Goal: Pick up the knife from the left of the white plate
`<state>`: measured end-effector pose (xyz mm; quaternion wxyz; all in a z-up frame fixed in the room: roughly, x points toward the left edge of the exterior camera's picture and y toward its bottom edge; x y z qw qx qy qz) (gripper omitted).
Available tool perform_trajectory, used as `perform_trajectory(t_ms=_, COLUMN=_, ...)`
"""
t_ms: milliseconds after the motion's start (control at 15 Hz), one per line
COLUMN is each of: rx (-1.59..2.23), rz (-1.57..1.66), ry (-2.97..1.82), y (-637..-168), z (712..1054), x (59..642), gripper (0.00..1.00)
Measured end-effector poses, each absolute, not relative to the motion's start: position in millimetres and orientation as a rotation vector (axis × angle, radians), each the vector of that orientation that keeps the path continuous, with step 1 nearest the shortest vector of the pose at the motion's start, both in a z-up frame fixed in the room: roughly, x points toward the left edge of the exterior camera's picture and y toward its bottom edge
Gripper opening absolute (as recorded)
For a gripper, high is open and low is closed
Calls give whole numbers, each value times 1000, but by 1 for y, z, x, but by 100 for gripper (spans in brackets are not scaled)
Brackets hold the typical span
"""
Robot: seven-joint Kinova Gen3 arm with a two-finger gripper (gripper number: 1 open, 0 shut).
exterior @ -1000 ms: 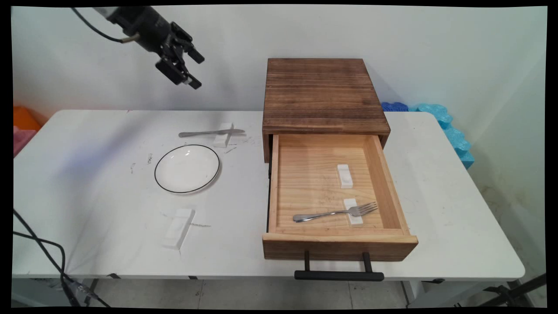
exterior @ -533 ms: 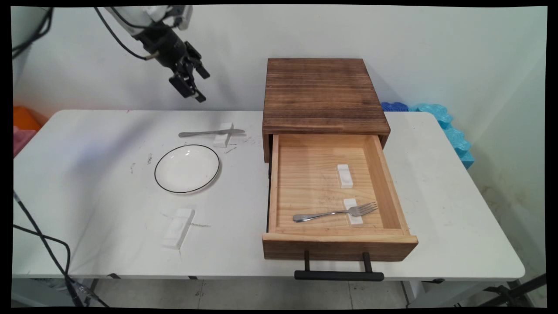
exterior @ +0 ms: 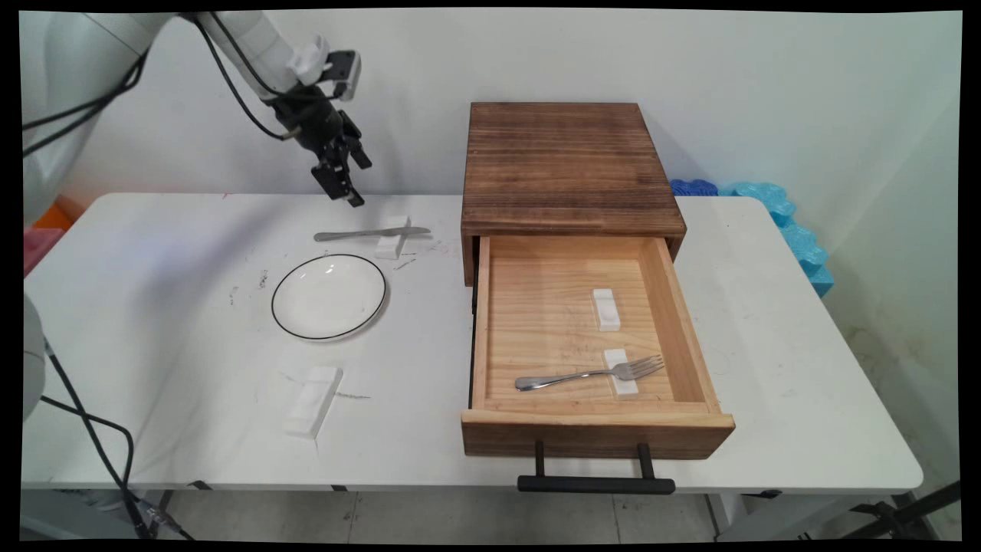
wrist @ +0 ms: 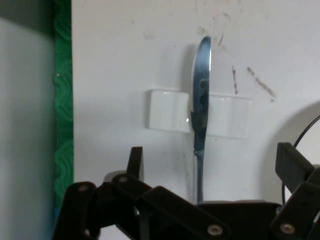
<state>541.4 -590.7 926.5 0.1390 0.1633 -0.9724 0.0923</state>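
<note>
Main view: gripper (exterior: 351,181) hanging above the far left part of the white table (exterior: 153,345), clear of the surface, tilted down and to the right. Directly below and a little nearer, a table knife (exterior: 372,232).

Hand view: fingers (wrist: 135,161) spread wide, nothing between them; gripper (wrist: 215,162) centred over the knife's (wrist: 201,115) handle end.

Knife: all metal, slim, plain handle, rounded blade tip. Lying crosswise on a small white rest (exterior: 392,238), blade to the right, handle to the left and reaching out over the tabletop. Blade shiny with dull mottled patches in the hand view. Rest (wrist: 167,116) a low white block, knife crossing it near the middle.

Just near of the knife, a round white plate (exterior: 273,303) with a thin black rim line, apart from knife and rest; its edge (wrist: 312,125) showing in the hand view too. Dark scuffs on the table around knife and plate. Nearer again, a second white rest (exterior: 313,401), bare, lying askew.

To the right, a dark wooden cabinet (exterior: 571,165) with a light wooden drawer (exterior: 598,433) pulled out toward the near edge, black bar handle (exterior: 595,484) in front. Inside, a metal fork (exterior: 567,377), tines on a white drawer rest (exterior: 625,387); another white block (exterior: 605,309) farther in, bare.

Blue foam pieces (exterior: 789,222) past the table's far right corner.
</note>
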Motion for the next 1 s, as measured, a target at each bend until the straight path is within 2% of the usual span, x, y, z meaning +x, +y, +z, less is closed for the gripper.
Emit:
perform_trajectory(t_ms=467, rx=476, rz=205, ry=-2872, y=-610, z=878, x=547, gripper=100)
perform_trajectory(t_ms=1000, rx=496, rz=166, ry=-2899, y=-623, z=845, x=552, gripper=100)
